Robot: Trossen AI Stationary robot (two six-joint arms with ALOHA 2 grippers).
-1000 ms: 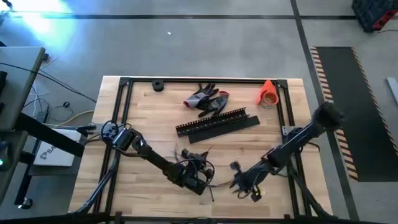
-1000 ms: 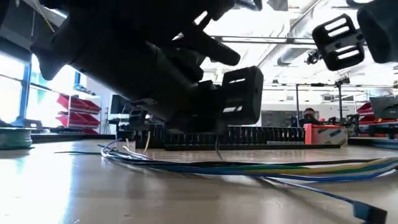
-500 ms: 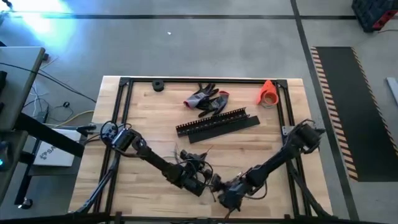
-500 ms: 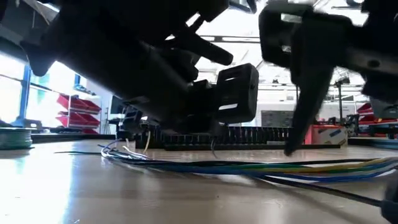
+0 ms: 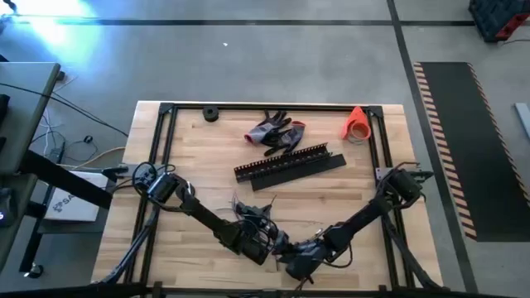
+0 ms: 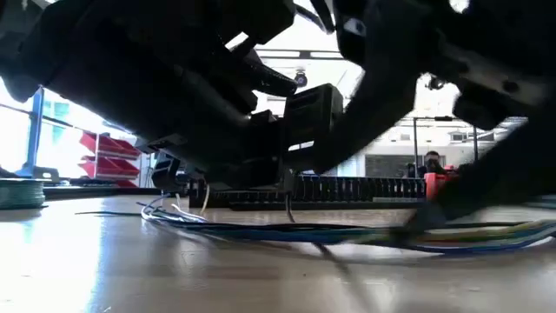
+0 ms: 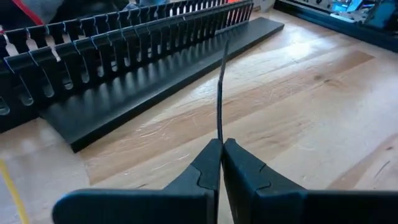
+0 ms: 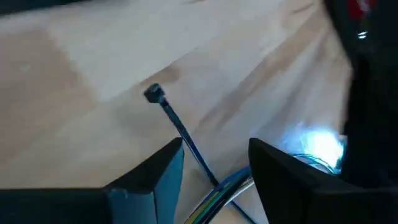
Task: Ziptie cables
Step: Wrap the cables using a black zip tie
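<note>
Your left pincer [image 7: 220, 144] pinches a thin black strap; the right pincer [image 8: 214, 155] gapes over the cables [image 6: 347, 233] lying mid-table. Close off-centre and the zip tie [image 8: 177, 127] could skid away.

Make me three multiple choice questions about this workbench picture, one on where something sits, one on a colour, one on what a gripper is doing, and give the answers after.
1. Where do the work gloves lie?
A. at the table's far side, beyond the black slotted strips
B. under the left arm
C. on the floor

2. What colour is the cone-shaped thing at the table's far right corner?
A. blue
B. orange
C. white

3. How does the left gripper stand?
A. wide open over bare wood
B. shut on a glove
C. shut on a thin dark strip

Answers:
1. A, the high view shows them between the strips and the far edge.
2. B, it shows bright orange from above.
3. C, the left wrist view shows the fingers pressed together with the strip rising from between them.
</note>
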